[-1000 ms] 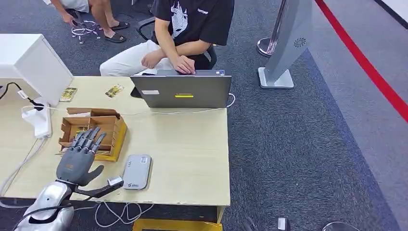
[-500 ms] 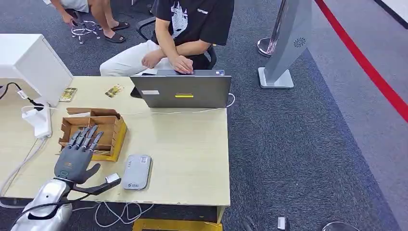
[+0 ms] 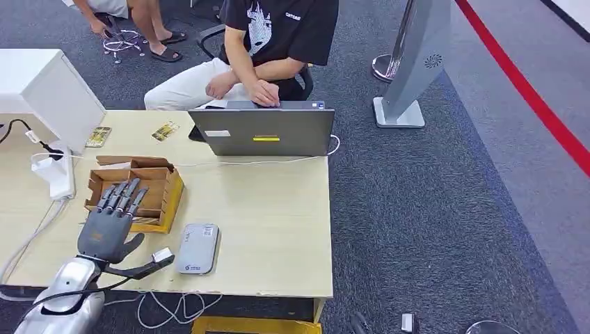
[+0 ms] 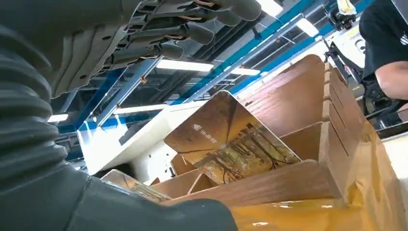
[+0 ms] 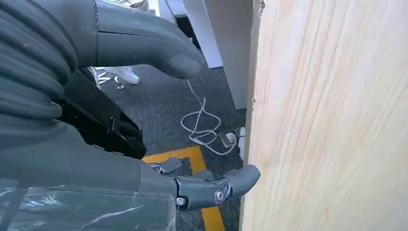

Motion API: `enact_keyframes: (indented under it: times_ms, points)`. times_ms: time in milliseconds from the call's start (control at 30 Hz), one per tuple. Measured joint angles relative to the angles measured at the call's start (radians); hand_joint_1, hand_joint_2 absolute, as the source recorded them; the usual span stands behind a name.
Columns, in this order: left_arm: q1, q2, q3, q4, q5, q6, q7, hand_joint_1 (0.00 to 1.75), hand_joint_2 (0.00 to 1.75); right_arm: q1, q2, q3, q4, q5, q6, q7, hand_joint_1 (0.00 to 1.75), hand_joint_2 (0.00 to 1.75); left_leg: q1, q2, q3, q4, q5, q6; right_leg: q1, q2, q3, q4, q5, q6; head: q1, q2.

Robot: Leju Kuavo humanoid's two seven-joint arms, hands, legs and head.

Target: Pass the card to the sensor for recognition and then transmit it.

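My left hand [image 3: 110,224] hovers open over the near edge of the cardboard box [image 3: 154,182], fingers stretched toward it and holding nothing. In the left wrist view the left hand [image 4: 96,43] is spread above a brown picture card [image 4: 231,139] that leans upright inside the box [image 4: 308,110]. The grey card sensor [image 3: 197,248] lies flat on the table to the right of the hand. My right hand [image 5: 82,130] hangs open beside the table's wooden side panel [image 5: 332,115], with nothing in it.
A person sits behind an open laptop [image 3: 263,131] at the table's far edge. Two loose cards [image 3: 99,136] [image 3: 165,130] lie at the back left. A white power strip [image 3: 57,174] and cables lie at the left. A white box [image 3: 49,90] stands at the far left corner.
My left hand has moved slightly away from me and to the left, still open above the box's near edge.
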Motion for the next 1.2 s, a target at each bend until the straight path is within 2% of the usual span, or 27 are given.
enact_keyframes:
  times_ms: [100, 200, 633, 733, 767, 867, 1100, 1200]
  points:
    - [0.000, -0.003, 0.000, 0.001, 0.002, -0.001, -0.001, 1.73, 1.75, 0.000, 0.003, 0.000, 0.000, -0.003, 0.000, 0.000, 0.00, 1.75, 0.000, 0.000, 0.000, 0.000, 0.000, 0.000, 0.000, 0.000, 0.000, 0.000, 0.000, 0.000, 0.000, 0.000]
    - [0.000, -0.007, 0.000, 0.001, 0.004, -0.003, -0.002, 1.75, 1.75, 0.000, 0.005, 0.000, 0.000, -0.004, 0.000, 0.000, 0.00, 1.75, 0.000, 0.000, 0.000, 0.000, 0.000, 0.000, 0.000, 0.000, 0.000, 0.000, 0.000, 0.000, 0.000, 0.000]
    - [0.001, -0.011, 0.000, 0.001, 0.021, -0.012, -0.018, 1.75, 1.75, 0.001, 0.005, 0.000, 0.000, -0.008, 0.002, 0.000, 0.00, 1.75, 0.000, 0.000, 0.000, 0.000, 0.000, 0.000, 0.000, 0.000, 0.000, 0.000, 0.000, 0.000, 0.000, 0.000]
    - [0.000, -0.012, 0.000, 0.001, 0.021, -0.012, -0.019, 1.69, 1.75, 0.001, 0.005, 0.000, 0.000, -0.008, 0.002, 0.000, 0.00, 1.75, 0.000, 0.000, 0.000, 0.000, 0.000, 0.000, 0.000, 0.000, 0.000, 0.000, 0.000, 0.000, 0.000, 0.000]
    - [0.000, -0.012, 0.000, 0.001, 0.021, -0.012, -0.019, 1.75, 1.75, 0.001, 0.005, 0.000, 0.000, -0.008, 0.002, 0.000, 0.00, 1.75, 0.000, 0.000, 0.000, 0.000, 0.000, 0.000, 0.000, 0.000, 0.000, 0.000, 0.000, 0.000, 0.000, 0.000]
    - [-0.003, -0.016, 0.000, 0.001, 0.021, -0.015, -0.021, 1.75, 1.75, 0.001, 0.005, 0.000, 0.000, -0.013, 0.002, 0.000, 0.00, 1.75, 0.000, 0.000, 0.000, 0.000, 0.000, 0.000, 0.000, 0.000, 0.000, 0.000, 0.000, 0.000, 0.000, 0.000]
    - [-0.024, -0.038, -0.007, -0.001, 0.029, -0.005, -0.024, 1.75, 1.75, 0.000, 0.006, 0.000, 0.000, -0.013, 0.002, 0.003, 0.00, 1.75, 0.000, 0.000, 0.000, 0.000, 0.000, 0.000, 0.000, 0.000, -0.001, 0.000, 0.000, 0.000, 0.000, 0.000]
    - [-0.041, -0.053, -0.011, -0.058, 0.059, -0.012, -0.043, 1.75, 1.75, 0.000, 0.007, 0.000, 0.000, -0.014, 0.001, 0.010, 0.00, 1.75, 0.000, 0.000, 0.000, 0.000, 0.000, 0.001, 0.000, 0.000, -0.002, 0.000, 0.000, 0.000, 0.000, 0.000]
